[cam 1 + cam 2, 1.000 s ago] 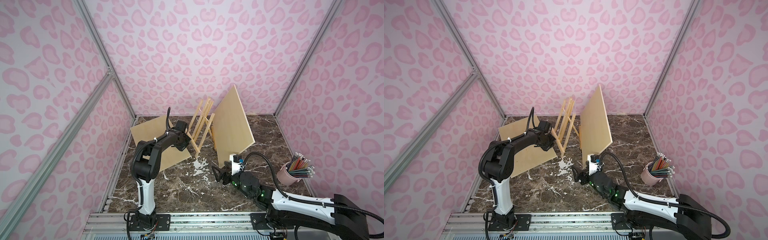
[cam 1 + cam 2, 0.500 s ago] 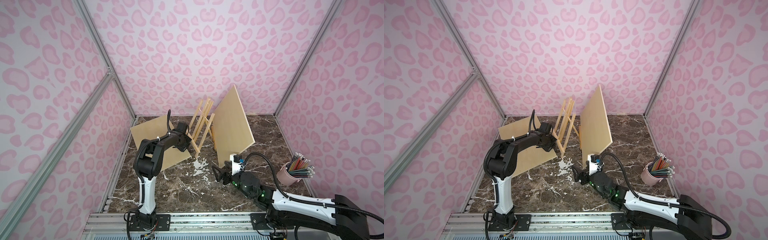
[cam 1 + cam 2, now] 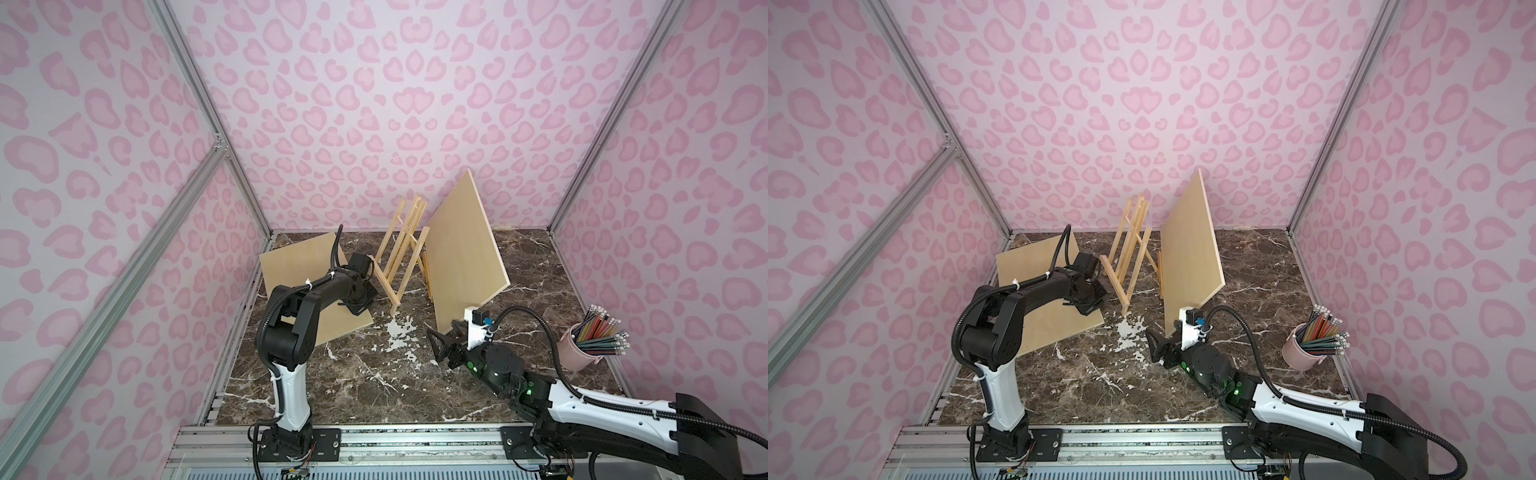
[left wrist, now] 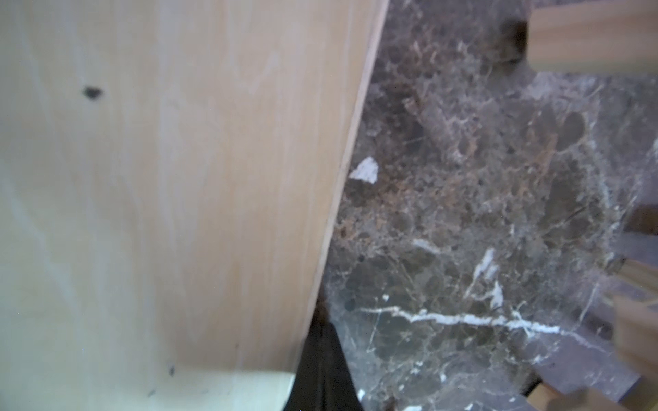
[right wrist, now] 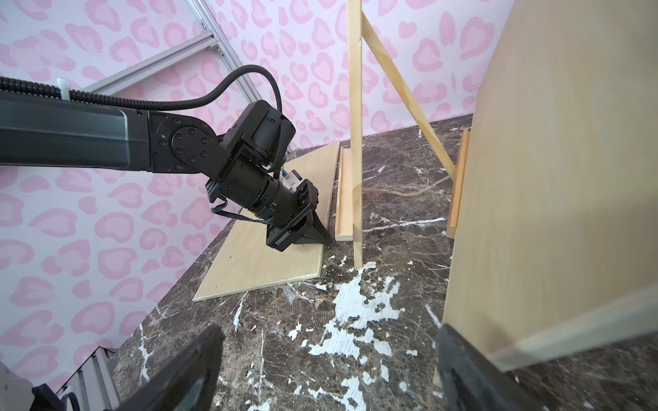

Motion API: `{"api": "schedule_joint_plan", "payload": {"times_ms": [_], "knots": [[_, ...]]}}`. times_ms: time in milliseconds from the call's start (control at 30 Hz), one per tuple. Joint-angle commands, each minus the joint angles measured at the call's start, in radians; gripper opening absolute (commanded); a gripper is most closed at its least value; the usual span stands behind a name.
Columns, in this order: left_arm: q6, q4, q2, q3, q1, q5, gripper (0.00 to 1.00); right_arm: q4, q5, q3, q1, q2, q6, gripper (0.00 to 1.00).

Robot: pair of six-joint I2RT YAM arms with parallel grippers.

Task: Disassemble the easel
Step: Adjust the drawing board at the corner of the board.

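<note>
Easel (image 3: 401, 257) upright toward the back of the table (image 3: 374, 386), one of my arms on each side.
Nearest me, the right fingers (image 5: 185, 370) gape wide and empty by the tilted board's (image 3: 461, 257) low corner. Farther in, the left fingers (image 5: 315, 231) are pinched closed on the flat board's (image 3: 299, 266) edge, tips down. The easel stands between both boards.

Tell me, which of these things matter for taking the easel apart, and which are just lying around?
Part of the job, as far as I can judge:
- pale wooden A-frame easel
- tall plywood board standing on edge beside it
- plywood board lying flat on the marble table

Just lying about:
- pink cup of coloured pencils
</note>
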State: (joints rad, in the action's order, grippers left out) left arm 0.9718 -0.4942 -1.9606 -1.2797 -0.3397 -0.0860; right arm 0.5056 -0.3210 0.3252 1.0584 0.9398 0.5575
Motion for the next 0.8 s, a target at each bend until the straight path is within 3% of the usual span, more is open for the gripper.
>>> {"api": "schedule_joint_plan", "payload": {"times_ms": [0,367,567,767], "knots": [[-0.09,-0.16,0.017,0.032,0.002,0.064,0.02,0.025,-0.018,-0.01,0.0,-0.005,0.003,0.93],[-0.124,-0.244,0.174,0.15,0.027,0.135,0.02,0.025,-0.041,-0.019,0.0,-0.021,0.015,0.94],[-0.173,-0.429,0.248,-0.061,0.077,0.234,0.03,0.022,-0.048,-0.021,-0.002,-0.022,0.022,0.94],[-0.2,-0.528,0.216,-0.27,0.289,0.303,0.06,0.025,-0.041,-0.023,-0.003,-0.018,0.027,0.94]]}}
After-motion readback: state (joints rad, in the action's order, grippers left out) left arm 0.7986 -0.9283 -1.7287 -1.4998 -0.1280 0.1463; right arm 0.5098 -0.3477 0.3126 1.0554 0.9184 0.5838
